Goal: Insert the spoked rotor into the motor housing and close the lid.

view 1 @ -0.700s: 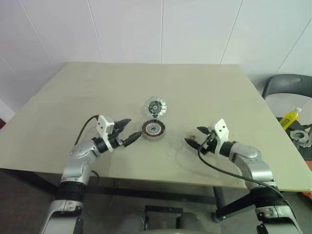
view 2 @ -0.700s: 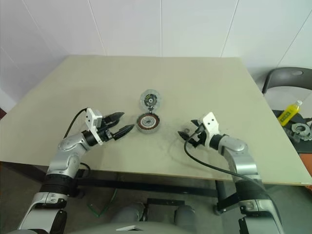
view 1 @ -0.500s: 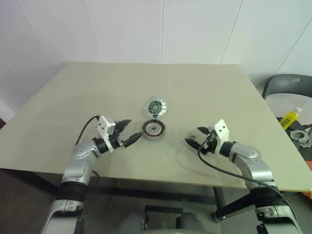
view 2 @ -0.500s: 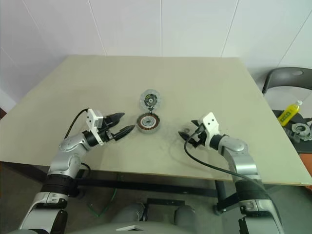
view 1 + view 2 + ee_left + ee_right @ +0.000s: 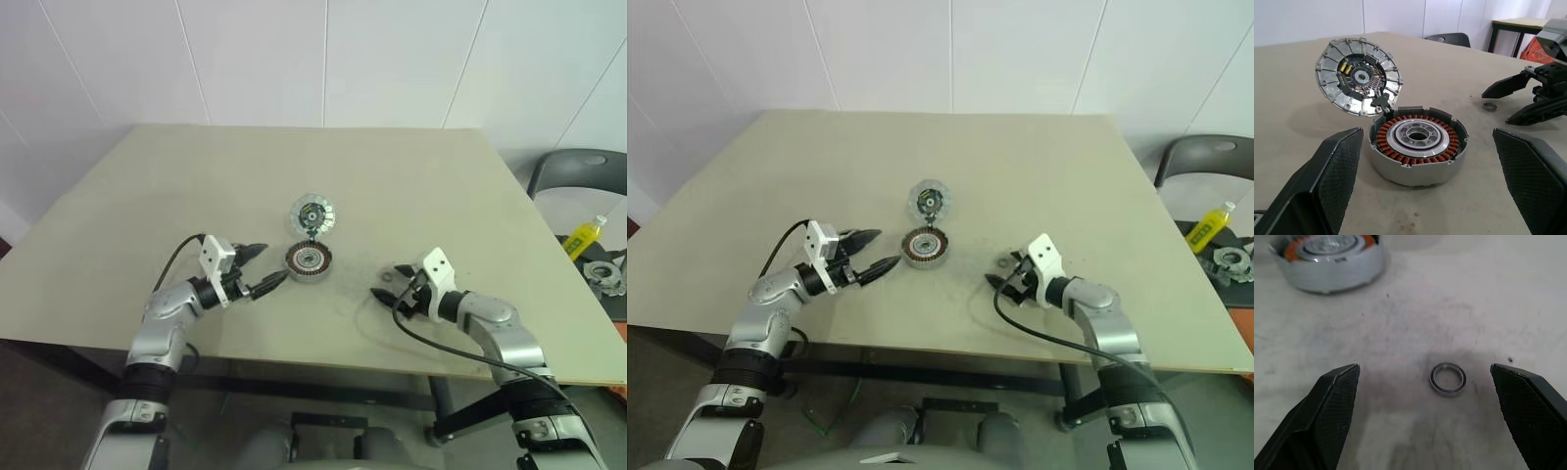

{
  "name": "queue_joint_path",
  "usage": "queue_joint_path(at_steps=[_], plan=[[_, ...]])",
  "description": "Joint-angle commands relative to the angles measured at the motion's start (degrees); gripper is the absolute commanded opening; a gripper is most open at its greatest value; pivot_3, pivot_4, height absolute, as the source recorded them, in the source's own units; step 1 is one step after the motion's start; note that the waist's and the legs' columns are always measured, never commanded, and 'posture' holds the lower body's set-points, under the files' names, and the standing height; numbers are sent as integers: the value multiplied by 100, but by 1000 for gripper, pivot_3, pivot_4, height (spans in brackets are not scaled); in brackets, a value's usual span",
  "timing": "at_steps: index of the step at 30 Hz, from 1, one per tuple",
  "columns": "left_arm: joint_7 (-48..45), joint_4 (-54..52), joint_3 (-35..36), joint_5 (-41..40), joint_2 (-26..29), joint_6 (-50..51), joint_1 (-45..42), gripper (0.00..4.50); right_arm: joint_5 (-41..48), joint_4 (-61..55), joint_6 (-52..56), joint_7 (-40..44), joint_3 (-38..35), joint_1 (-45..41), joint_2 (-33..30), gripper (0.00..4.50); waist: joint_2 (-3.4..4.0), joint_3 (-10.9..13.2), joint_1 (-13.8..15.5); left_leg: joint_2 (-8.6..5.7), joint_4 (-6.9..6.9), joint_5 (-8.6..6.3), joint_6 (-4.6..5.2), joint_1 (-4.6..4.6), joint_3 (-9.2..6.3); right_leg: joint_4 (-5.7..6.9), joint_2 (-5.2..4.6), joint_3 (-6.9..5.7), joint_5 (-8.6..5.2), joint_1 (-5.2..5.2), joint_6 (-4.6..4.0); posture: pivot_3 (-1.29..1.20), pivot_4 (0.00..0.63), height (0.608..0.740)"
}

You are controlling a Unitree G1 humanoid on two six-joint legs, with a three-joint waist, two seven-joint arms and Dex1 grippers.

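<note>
Copper windings showed inside the motor housing [image 5: 1418,149], which sat mid-table with its spoked rotor [image 5: 1359,77] tilted up behind it. Both the left gripper [image 5: 263,268] and right gripper [image 5: 389,284] were spread wide, holding nothing. A small metal ring [image 5: 1447,378] lay between the right fingers; closing slowly around it seemed best.

The motor housing [image 5: 1418,150], a low silver-walled cup ringed with copper windings around a pale hub, sat flat just ahead of the wide-spread left gripper [image 5: 1425,181]. Its shiny spoked rotor [image 5: 1358,76] stood tilted up at the housing's far rim, touching it.
</note>
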Motion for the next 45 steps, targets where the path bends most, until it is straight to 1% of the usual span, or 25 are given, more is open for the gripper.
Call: queue_joint_path(at_steps=[1,10,13,17,18,22,23,26,28,31,34,38,41,45], plan=[[-25,-94,18,18,17,-154,-50,4500,-97,18,66,-147,11,-95,36,4487,0,0,0,0,-1,0,0,0,0,-1,0,0,0,0,0,0,0,740],[35,-101,7,19,-2,-183,-27,4500,-16,104,880,-432,-63,-265,196,4487,-1,-1,-12,18,12,0,-1,6,5,-14,3,-1,25,10,-1,0,0,740],[65,-103,7,17,-13,-187,-26,4500,6,87,965,-469,-82,-270,205,3926,-1,-2,-7,19,14,-1,-1,7,5,-25,2,-1,24,18,4,0,0,740],[108,-27,46,20,-10,-246,-57,4500,-2,99,942,-430,-65,-261,180,2533,-2,-2,-4,19,8,-3,2,5,4,-39,2,-2,33,17,-5,0,0,740],[118,3,54,22,-7,-267,-70,4500,-15,102,928,-417,-60,-265,172,2257,-2,-2,-3,19,5,-4,4,5,4,-41,2,-1,35,15,-7,0,0,740],[156,123,79,30,13,-351,-136,4500,-42,109,894,-395,-63,-308,142,848,-4,-4,-14,21,-27,4,19,5,6,-48,1,-1,45,0,12,0,0,740],[163,152,85,30,15,-370,-154,4500,-64,112,871,-407,-58,-317,137,656,-4,-4,-15,23,-33,4,20,6,6,-49,1,-1,46,-3,13,0,0,740],[165,218,81,41,28,-415,-192,4500,-88,46,729,-438,-45,-373,206,657,-4,-4,-16,26,-37,5,20,7,7,-48,3,-2,46,-4,14,0,0,740],[169,267,87,47,41,-442,-222,4500,1,-139,706,-439,5,-536,406,657,-4,-4,-26,26,-36,6,20,7,8,-48,3,-2,46,-2,14,0,0,740],[167,328,103,43,69,-470,-263,4500,88,-425,792,-446,206,-996,811,657,-1,-2,-59,31,-36,6,19,8,11,-46,4,-1,47,-4,14,0,0,740],[154,348,149,37,144,-481,-276,4500,-23,-446,906,-415,484,-1512,1066,657,5,1,-48,34,-37,7,18,8,9,-43,7,-1,49,-10,15,0,0,740],[139,391,234,16,280,-459,-299,4500,-389,-87,1083,-346,1097,-2135,1228,657,-3,-3,-20,31,-40,7,18,8,5,-49,6,-2,51,-9,16,0,0,740],[155,484,315,20,351,-490,-333,4500,-492,156,1264,-254,1356,-2417,1325,657,-3,-4,-24,30,-48,8,17,10,3,-48,6,-4,52,-11,19,0,0,740],[161,498,360,39,399,-526,-316,4500,-744,802,1424,-341,1634,-2818,1523,657,-2,-3,-52,29,-48,11,13,11,4,-46,7,-4,56,-11,22,0,0,740]])
